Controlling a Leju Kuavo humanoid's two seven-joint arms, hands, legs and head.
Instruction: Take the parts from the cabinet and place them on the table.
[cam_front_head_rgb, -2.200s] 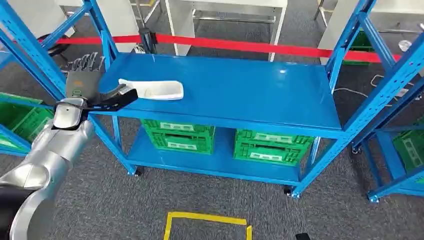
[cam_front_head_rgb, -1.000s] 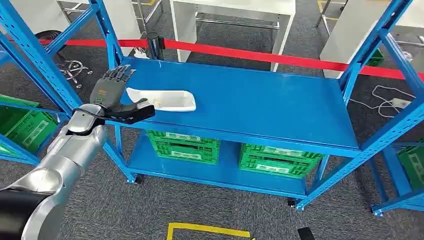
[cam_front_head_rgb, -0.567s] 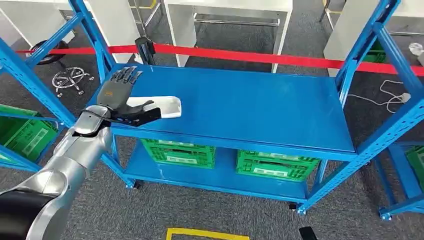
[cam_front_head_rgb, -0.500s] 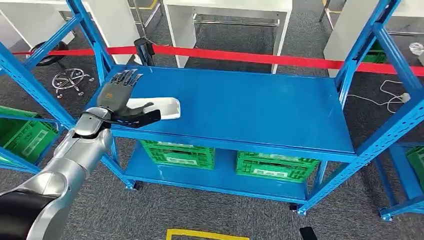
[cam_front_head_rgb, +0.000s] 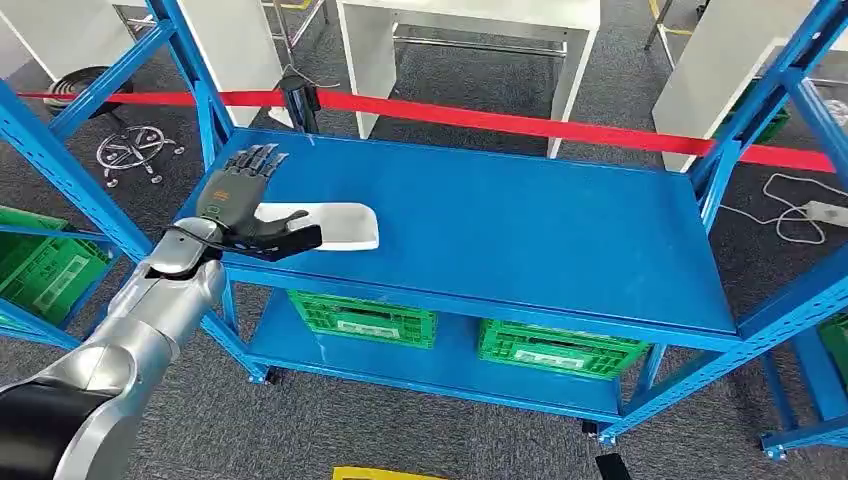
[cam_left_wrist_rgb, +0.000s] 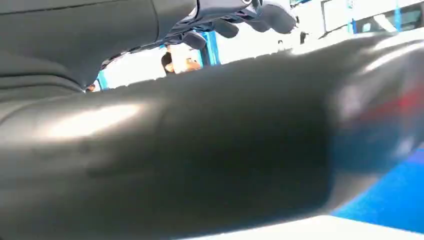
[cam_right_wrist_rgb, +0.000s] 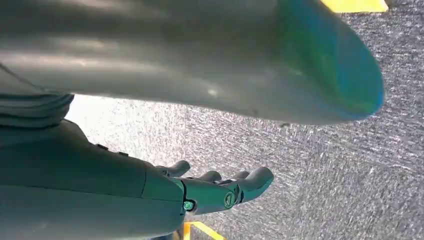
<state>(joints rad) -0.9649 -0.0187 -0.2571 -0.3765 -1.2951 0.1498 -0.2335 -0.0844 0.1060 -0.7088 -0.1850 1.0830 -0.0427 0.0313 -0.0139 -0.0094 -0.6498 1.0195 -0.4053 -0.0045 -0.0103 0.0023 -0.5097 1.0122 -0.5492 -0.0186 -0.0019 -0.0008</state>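
Observation:
A white elongated part (cam_front_head_rgb: 335, 226) lies on the blue top shelf of the cabinet (cam_front_head_rgb: 520, 230), near its left front corner. My left hand (cam_front_head_rgb: 236, 203) hovers at the part's left end with its fingers stretched forward and apart. Its thumb reaches out along the part's near side, and I cannot tell if it touches. In the left wrist view the thick thumb (cam_left_wrist_rgb: 200, 150) crosses the picture, with the dark fingers (cam_left_wrist_rgb: 235, 20) beyond it and a strip of the white part (cam_left_wrist_rgb: 325, 227) beside the blue shelf (cam_left_wrist_rgb: 395, 200). My right hand (cam_right_wrist_rgb: 220, 192) hangs over grey carpet, fingers loosely bent, holding nothing.
Two green crates (cam_front_head_rgb: 362, 318) (cam_front_head_rgb: 563, 350) stand on the cabinet's lower shelf. Blue rack uprights (cam_front_head_rgb: 70, 165) rise at the left and right (cam_front_head_rgb: 770, 95). A red barrier tape (cam_front_head_rgb: 500, 122) and a white table (cam_front_head_rgb: 470, 25) lie behind the cabinet.
The camera has shifted between frames. My left hand has come in from the cabinet's left corner over the shelf, up to the white part's left end. The part still lies on the shelf.

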